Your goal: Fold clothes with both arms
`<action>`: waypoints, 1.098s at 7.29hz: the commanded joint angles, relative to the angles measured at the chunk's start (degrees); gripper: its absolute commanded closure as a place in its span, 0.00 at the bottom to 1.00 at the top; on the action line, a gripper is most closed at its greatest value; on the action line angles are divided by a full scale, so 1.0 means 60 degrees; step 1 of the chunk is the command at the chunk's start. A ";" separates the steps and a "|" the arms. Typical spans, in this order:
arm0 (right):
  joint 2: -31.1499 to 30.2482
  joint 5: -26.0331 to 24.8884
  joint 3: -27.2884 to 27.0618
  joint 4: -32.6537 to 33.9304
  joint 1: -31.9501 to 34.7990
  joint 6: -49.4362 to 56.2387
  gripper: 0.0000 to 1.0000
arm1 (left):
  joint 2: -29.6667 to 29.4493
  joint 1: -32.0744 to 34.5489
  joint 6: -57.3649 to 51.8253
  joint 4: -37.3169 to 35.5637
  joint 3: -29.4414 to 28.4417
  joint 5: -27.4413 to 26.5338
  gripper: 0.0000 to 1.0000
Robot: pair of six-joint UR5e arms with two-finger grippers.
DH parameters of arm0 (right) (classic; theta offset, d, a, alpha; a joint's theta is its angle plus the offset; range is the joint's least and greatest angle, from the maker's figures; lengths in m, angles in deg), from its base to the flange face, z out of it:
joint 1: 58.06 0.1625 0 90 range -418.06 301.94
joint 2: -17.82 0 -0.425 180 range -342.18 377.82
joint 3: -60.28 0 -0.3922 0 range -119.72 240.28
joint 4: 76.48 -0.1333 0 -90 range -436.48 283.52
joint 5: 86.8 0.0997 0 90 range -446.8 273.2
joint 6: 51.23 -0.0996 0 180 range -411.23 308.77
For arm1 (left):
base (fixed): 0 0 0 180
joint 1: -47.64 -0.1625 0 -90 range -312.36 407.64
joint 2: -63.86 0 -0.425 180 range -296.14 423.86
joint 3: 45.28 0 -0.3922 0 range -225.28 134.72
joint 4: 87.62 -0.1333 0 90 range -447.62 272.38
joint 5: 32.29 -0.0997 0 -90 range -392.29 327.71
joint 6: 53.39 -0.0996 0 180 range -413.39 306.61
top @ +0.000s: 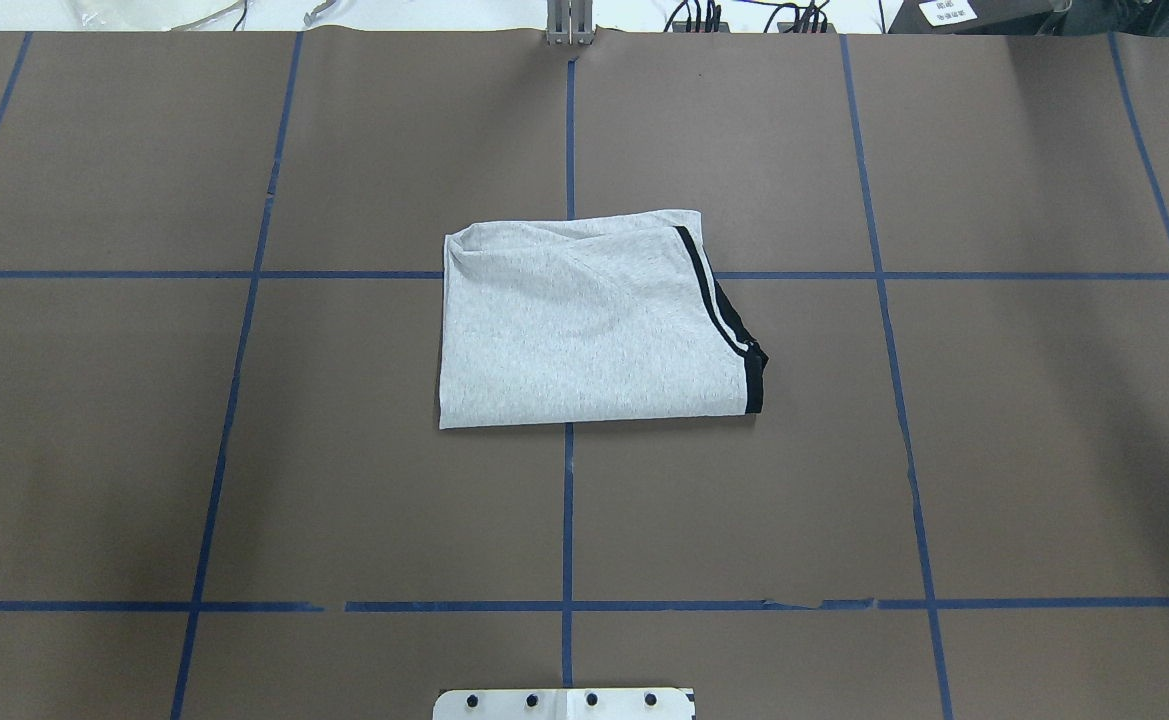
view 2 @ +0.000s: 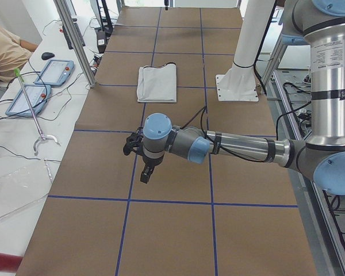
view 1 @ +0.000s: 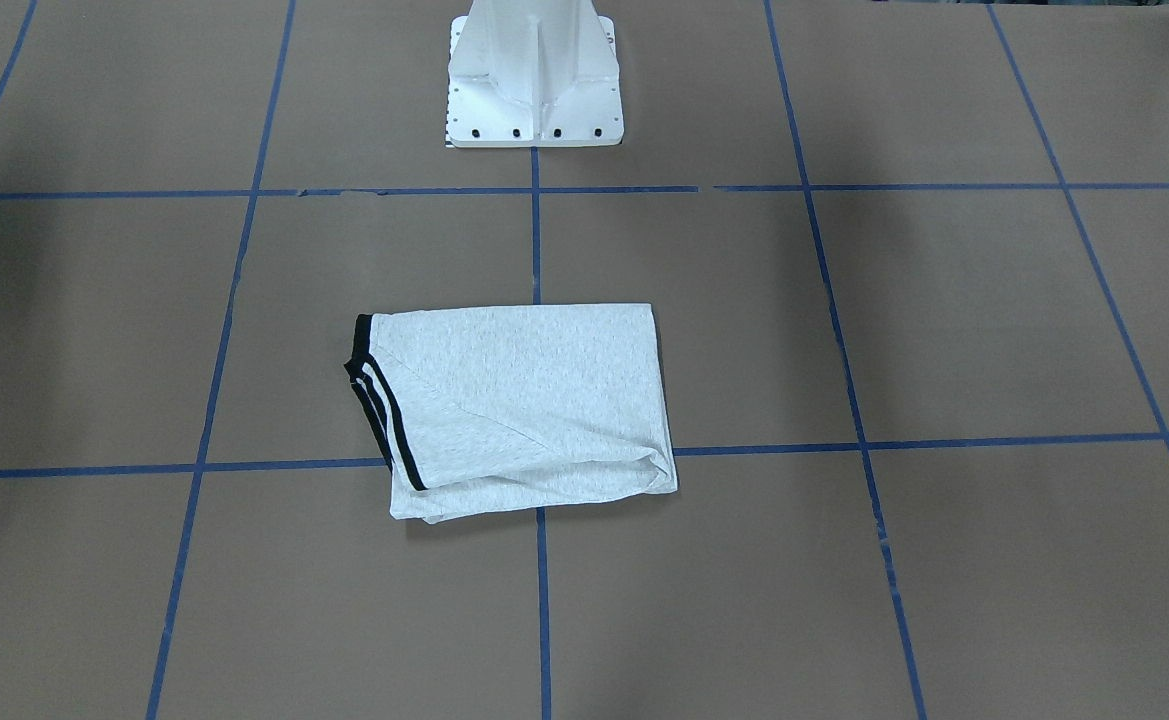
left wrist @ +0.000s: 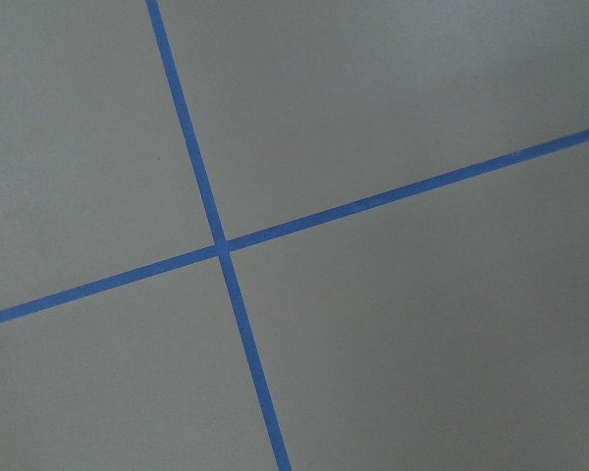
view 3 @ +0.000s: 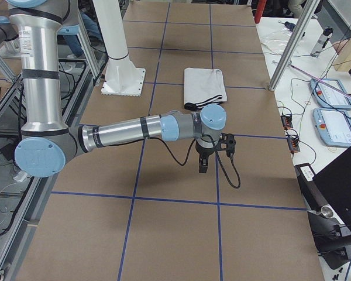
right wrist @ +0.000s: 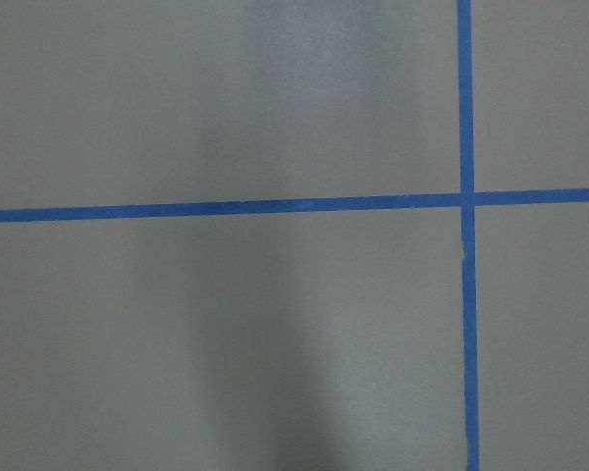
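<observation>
Fingers of the left black pincer gripper [view 2: 145, 174] and the right black pincer gripper [view 3: 203, 167] pointed down; whether parted or clenched could not be told. The folded light-grey black-striped T-shirt [view 1: 524, 400] lay flat in the middle of the brown table [view 1: 944, 320], well apart from both.

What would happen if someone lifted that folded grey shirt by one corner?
Probably floppy: the T-shirt is thin cloth with soft wrinkles, so a lifted corner would likely unfold it. Pushed, it would probably bunch on the table rather than slide whole.
</observation>
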 commanded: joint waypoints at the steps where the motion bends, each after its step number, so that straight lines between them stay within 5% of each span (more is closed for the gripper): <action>1: -0.0009 -0.0063 -0.0014 0.0015 0.0003 -0.0002 0.00 | -0.0187 0.0024 0.0039 0.0009 -0.0082 -0.0035 0.00; 8: -0.0068 -0.0196 0.0262 -0.0029 0.0004 0.0012 0.00 | -0.0041 0.0083 0.0025 -0.0021 -0.0157 -0.0006 0.00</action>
